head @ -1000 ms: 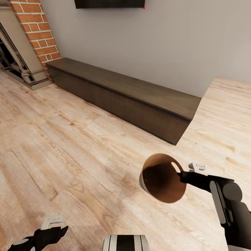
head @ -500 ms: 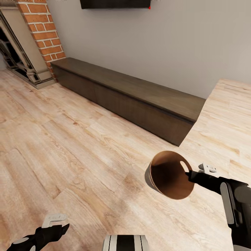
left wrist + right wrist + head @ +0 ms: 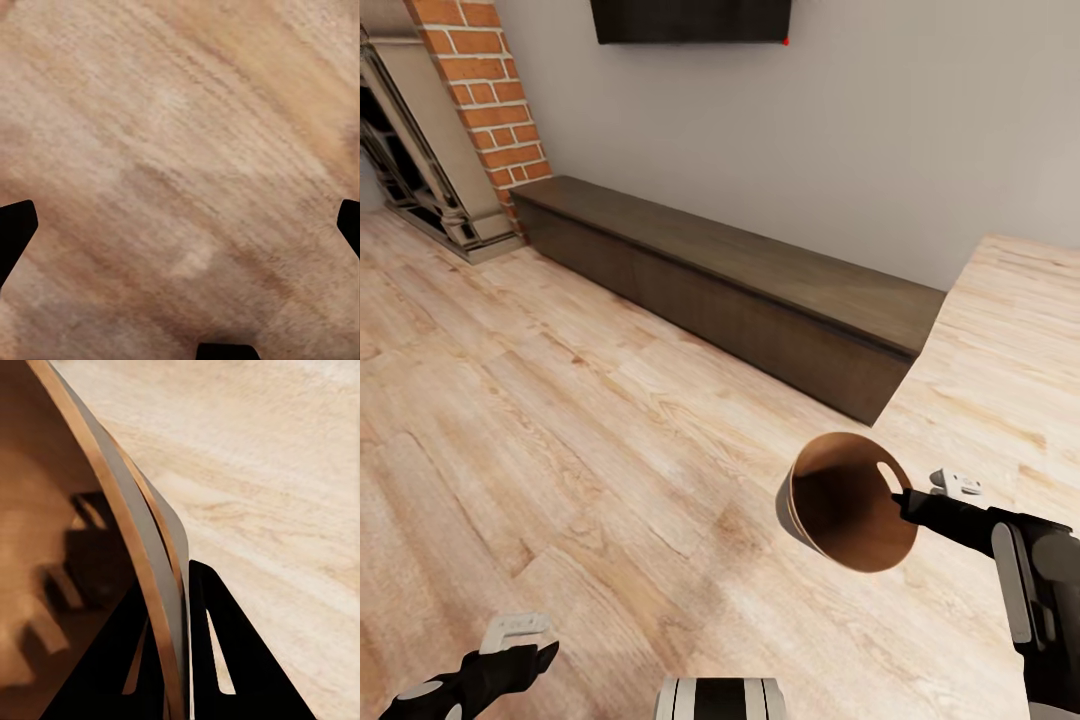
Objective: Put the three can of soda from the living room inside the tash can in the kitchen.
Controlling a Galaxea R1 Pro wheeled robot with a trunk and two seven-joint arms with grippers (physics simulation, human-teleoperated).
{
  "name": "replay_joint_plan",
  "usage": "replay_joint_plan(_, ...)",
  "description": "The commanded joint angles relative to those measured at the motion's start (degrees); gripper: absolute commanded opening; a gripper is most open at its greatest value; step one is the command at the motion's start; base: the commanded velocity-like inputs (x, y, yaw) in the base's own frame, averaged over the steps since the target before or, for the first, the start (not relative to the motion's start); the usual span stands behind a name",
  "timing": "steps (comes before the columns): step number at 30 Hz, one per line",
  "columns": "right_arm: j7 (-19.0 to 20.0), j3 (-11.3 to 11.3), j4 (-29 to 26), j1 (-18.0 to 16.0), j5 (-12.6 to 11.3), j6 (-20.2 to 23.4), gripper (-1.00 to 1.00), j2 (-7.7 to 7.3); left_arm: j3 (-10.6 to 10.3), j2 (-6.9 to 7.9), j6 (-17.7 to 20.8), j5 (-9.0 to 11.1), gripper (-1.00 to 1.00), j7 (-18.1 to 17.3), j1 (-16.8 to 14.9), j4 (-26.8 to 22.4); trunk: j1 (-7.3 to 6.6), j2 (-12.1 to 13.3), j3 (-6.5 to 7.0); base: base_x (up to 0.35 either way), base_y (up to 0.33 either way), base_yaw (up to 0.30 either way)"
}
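- Head view: the right gripper grips the tash can by its rim, tilted above the plank floor; a long dark bench lines the wall. The left gripper hangs low.
- Left wrist view: fingers spread wide over floor.
- Right wrist view: fingers pinch the can's thin wall.
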Motion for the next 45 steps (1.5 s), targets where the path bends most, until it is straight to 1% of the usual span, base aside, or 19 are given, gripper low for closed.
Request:
replay_joint_plan(1,0.23,0.0,-0.01,-0.01,-1.5,0.26,-1.0,0.0,0.0,0.0,0.0,0.0,1.0,0.0,0.01,0.03,0.0,0.0,0.1,0.0,0.0,0.0)
replay_joint_plan(20,0.23,0.01,-0.01,-0.01,-1.5,0.26,-1.0,0.05,0.0,0.0,0.01,0.0,1.0,-0.26,0.03,0.3,0.0,0.0,1.89,0.0,0.0,0.0)
replay_joint_plan(29,0.23,0.0,-0.01,-0.01,-1.5,0.26,-1.0,0.02,0.0,0.0,0.01,0.0,1.0,-0.3,0.05,0.44,0.0,0.0,2.26,0.0,0.0,0.009)
replay_joint_plan(36,0.47,0.0,-0.01,-0.01,-1.5,0.26,-1.0,0.05,0.02,0.0,0.01,0.0,1.0,-0.35,0.05,0.48,0.0,0.0,2.85,0.0,0.0,0.109)
replay_joint_plan(45,0.49,0.01,-0.01,-0.01,-1.5,0.26,-1.0,0.05,0.03,0.0,0.01,0.0,1.0,-0.35,0.0,0.51,0.0,0.0,3.38,0.0,0.0,0.234)
